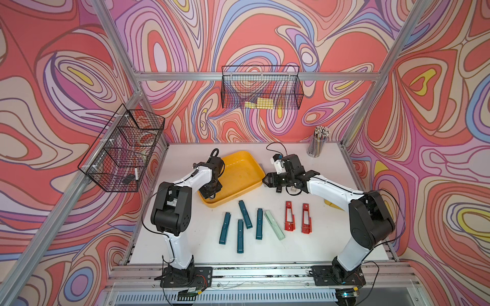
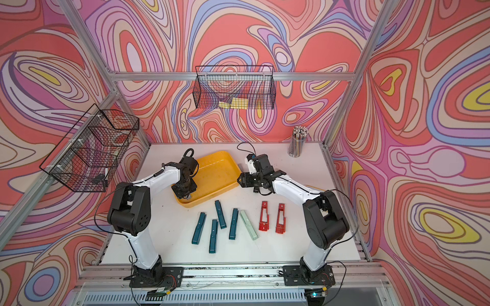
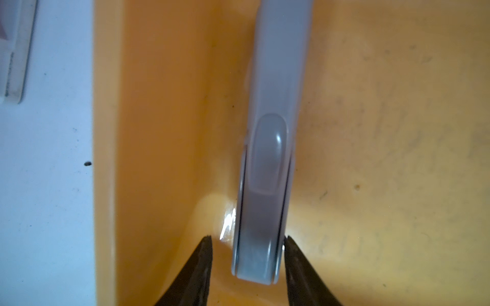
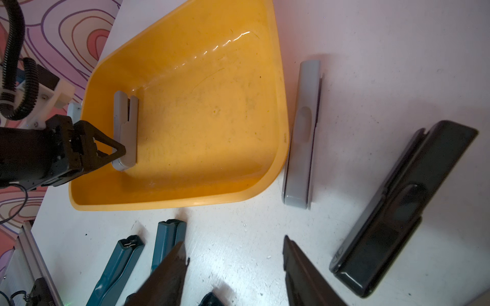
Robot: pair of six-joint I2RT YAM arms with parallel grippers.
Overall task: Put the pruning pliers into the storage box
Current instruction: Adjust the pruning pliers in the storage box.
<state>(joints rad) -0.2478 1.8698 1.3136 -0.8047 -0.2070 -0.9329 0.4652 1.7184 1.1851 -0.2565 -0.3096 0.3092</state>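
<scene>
We had one grey pair (image 3: 267, 169) in the yellow tray (image 4: 265, 92), left gripper (image 3: 248, 239) spread loosely around it; right gripper (image 4: 233, 251) spread, empty. Outside lay another grey pair (image 4: 302, 137), a black one (image 4: 397, 212), teal ones (image 1: 224, 227), a mint one (image 1: 274, 225), red ones (image 1: 289, 226).

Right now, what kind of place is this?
Probably a robot practice booth. Two robot arms are bolted at a white table, a metal frame holds swirly walls, and tools lie near a yellow tray.
</scene>
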